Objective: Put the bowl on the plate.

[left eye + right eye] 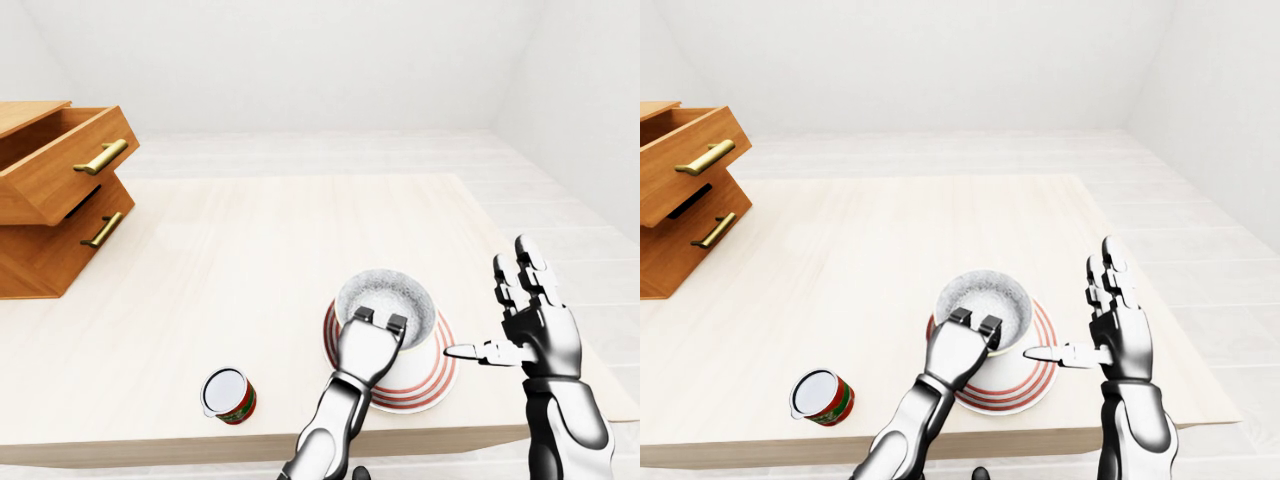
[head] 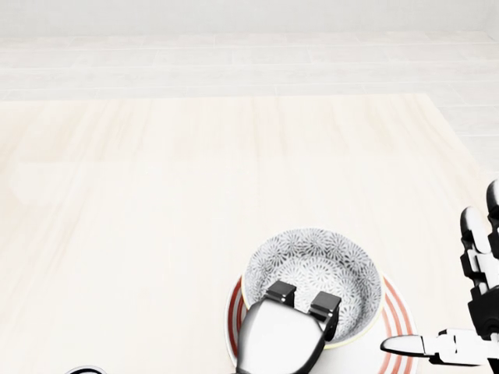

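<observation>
A white bowl [image 2: 316, 273] with a grey flower pattern inside sits over the red-ringed plate [image 2: 401, 323] near the bottom of the head view. My left hand [image 2: 300, 300] grips the bowl's near rim, two fingers hooked inside it. My right hand [image 1: 505, 325] hovers just right of the plate [image 1: 435, 375] with fingers spread and thumb pointing toward it, touching nothing. In the left-eye view the bowl [image 1: 385, 297] is held tilted over the plate's back part.
A small red can [image 1: 228, 396] with a white lid stands left of the plate near the table's near edge [image 1: 150, 440]. A wooden drawer unit [image 1: 55, 195] with an upper drawer pulled out sits at the table's far left.
</observation>
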